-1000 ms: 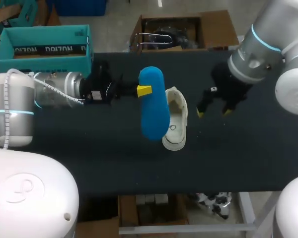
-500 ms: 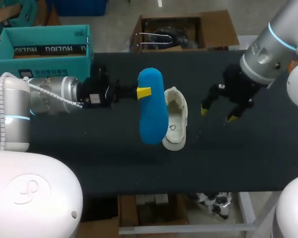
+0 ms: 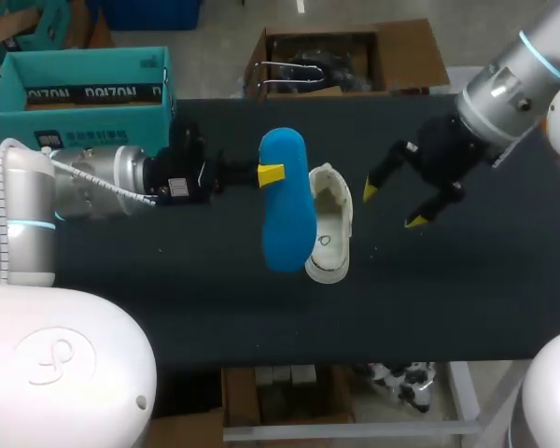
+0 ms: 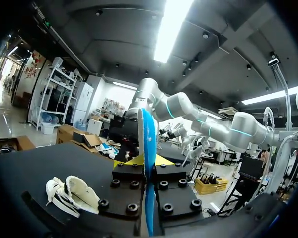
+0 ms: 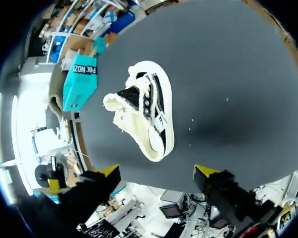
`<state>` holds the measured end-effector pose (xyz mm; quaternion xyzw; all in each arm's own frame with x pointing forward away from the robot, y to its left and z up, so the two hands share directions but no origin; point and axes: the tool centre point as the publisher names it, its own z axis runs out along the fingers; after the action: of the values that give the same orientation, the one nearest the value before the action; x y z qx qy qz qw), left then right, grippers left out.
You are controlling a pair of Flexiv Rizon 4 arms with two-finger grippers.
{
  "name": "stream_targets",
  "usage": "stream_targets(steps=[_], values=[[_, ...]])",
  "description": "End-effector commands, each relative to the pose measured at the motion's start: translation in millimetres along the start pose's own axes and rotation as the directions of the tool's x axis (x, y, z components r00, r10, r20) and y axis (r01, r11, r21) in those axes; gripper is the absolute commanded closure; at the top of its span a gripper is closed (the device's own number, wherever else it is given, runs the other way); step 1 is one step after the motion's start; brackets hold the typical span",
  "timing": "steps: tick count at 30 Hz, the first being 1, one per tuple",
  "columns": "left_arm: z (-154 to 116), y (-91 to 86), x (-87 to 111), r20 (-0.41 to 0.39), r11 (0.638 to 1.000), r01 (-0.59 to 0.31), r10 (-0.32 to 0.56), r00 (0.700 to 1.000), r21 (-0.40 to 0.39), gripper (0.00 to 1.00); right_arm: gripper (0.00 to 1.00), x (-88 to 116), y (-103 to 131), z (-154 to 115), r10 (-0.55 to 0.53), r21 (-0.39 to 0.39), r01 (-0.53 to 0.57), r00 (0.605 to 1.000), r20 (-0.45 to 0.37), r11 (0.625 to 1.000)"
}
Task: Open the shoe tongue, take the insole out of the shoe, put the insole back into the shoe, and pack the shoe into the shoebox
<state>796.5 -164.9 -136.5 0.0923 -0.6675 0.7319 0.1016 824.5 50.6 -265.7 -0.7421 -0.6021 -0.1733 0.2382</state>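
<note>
Insole (image 3: 286, 201), blue, is clamped between the yellow tips of the left gripper (image 3: 271, 172) and raised above mid-tabletop (image 3: 215, 299), just beside the shoe (image 3: 330, 224). The white shoe lies at tabletop centre. Right gripper (image 3: 392, 205) hangs over the right half, fingers spread wide, holding nothing. Teal shoebox (image 3: 84, 93) sits beyond the far-left corner.
</note>
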Motion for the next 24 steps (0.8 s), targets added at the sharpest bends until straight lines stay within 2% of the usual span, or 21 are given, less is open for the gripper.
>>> stream_targets(steps=[1,7,8,9,10,11,12,15,16,17,18,19,24], values=[[0.7,0.5,0.9,0.005,1.0,-0.001,0.001,1.0,0.002,1.0,0.0,-7.5,7.4,-3.8,0.07,0.158,-0.054,0.993,-0.099,0.986],[0.7,0.5,0.9,0.005,1.0,-0.001,0.001,1.0,0.002,1.0,0.0,-7.5,7.4,-3.8,0.07,0.158,-0.054,0.993,-0.099,0.986],[0.7,0.5,0.9,0.005,1.0,-0.001,0.001,1.0,0.002,1.0,0.0,-5.4,8.9,-3.0,0.126,0.206,-0.101,0.986,-0.112,0.973],[0.7,0.5,0.9,0.005,1.0,-0.001,0.001,1.0,0.002,1.0,0.0,-3.3,8.5,-2.1,0.162,0.192,-0.142,0.983,-0.091,0.971],[0.7,0.5,0.9,0.005,1.0,-0.001,0.001,1.0,0.002,1.0,0.0,-1.2,7.3,-2.8,0.212,0.201,-0.188,0.972,-0.103,0.961],[0.7,0.5,0.9,0.005,1.0,-0.001,0.001,1.0,0.002,1.0,0.0,0.4,5.6,-3.1,0.279,0.217,-0.253,0.955,-0.096,0.943],[0.7,0.5,0.9,0.005,1.0,-0.001,0.001,1.0,0.002,1.0,0.0,1.4,3.0,-3.0,0.321,0.196,-0.302,0.944,-0.075,0.933],[0.7,0.5,0.9,0.005,1.0,-0.001,0.001,1.0,0.002,1.0,0.0,5.7,-8.4,-4.7,0.449,0.195,-0.425,0.888,-0.101,0.884],[0.7,0.5,0.9,0.005,1.0,-0.001,0.001,1.0,0.002,1.0,0.0,6.6,-12.7,-5.9,0.493,0.186,-0.467,0.859,-0.136,0.865],[0.7,0.5,0.9,0.005,1.0,-0.001,0.001,1.0,0.002,1.0,0.0,5.3,-18.4,-4.9,0.563,0.209,-0.53,0.812,-0.156,0.822],[0.7,0.5,0.9,0.005,1.0,-0.001,0.001,1.0,0.002,1.0,0.0,3.2,-23.7,-2.5,0.639,0.199,-0.611,0.756,-0.138,0.766],[0.7,0.5,0.9,0.005,1.0,-0.001,0.001,1.0,0.002,1.0,0.0,3.4,-32.3,-1.3,0.678,0.105,-0.67,0.725,-0.121,0.735],[0.7,0.5,0.9,0.005,1.0,-0.001,0.001,1.0,0.002,1.0,0.0,3.4,-32.3,-1.3,0.678,0.105,-0.67,0.725,-0.121,0.735]])
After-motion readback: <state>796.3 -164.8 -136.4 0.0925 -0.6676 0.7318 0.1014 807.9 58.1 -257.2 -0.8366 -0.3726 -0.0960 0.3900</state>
